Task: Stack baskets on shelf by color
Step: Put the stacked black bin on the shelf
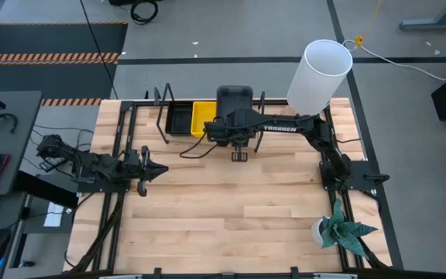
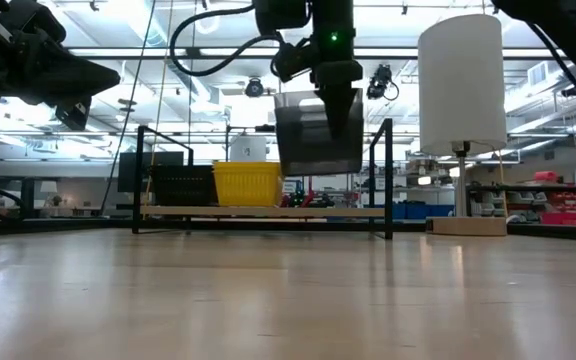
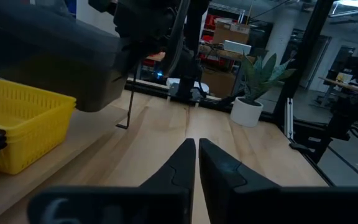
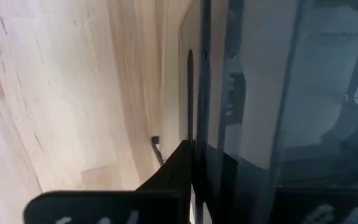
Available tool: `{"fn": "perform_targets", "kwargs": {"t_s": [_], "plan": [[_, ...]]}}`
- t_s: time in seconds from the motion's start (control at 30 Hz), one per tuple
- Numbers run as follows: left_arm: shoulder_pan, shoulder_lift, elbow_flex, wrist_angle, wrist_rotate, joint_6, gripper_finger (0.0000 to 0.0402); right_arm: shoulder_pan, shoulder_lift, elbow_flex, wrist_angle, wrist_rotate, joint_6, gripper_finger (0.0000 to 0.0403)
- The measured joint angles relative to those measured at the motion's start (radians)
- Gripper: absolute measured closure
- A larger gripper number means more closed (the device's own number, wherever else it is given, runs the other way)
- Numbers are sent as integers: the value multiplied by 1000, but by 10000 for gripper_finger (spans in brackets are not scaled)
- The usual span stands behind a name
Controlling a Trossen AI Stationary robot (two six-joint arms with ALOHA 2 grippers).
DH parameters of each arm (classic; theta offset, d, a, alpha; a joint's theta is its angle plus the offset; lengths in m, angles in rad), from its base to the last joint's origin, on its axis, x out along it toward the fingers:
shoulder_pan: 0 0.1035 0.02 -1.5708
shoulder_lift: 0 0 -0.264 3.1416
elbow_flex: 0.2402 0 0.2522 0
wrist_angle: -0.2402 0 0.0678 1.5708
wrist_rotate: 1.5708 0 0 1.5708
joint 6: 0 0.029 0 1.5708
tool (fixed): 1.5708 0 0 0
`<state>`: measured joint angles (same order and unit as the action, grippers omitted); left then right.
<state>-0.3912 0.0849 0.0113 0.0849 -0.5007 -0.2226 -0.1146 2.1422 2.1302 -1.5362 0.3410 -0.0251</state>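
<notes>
right gripper fingers pinching a dark grey shallow plastic basket, holding it in the air above the light-wood shelf with black wire end frames at the counter's far edge | black basket and yellow basket sitting side by side on the shelf's left part | left gripper resting near the counter's left edge, fingers pressed together

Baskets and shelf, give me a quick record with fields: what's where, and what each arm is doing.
shelf: at the table's far edge, black wire end frames
black basket: on the shelf, leftmost
yellow basket: on the shelf, touching the black one's right side
dark grey basket: in the air above the shelf, right of the yellow one
right gripper: shut on the dark grey basket's rim
left gripper: shut, empty, at the table's left side
lamp: by the shelf's right end
</notes>
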Motion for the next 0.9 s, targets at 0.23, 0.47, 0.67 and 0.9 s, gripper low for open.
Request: {"fn": "perform_targets", "kwargs": {"t_s": [0.23, 0.47, 0.67, 0.9], "plan": [[0, 0, 0, 0, 0, 0, 368, -8, 0, -123, 102, -12, -9, 373], [0, 0, 0, 0, 0, 0, 370, -16, 0, -177, 120, -19, -1, 366], [0, 0, 0, 0, 0, 0, 378, -31, 0, -189, 120, -37, 28, 353], [0, 0, 0, 0, 0, 0, 369, -32, 0, -189, 107, -41, 34, 323]]}}
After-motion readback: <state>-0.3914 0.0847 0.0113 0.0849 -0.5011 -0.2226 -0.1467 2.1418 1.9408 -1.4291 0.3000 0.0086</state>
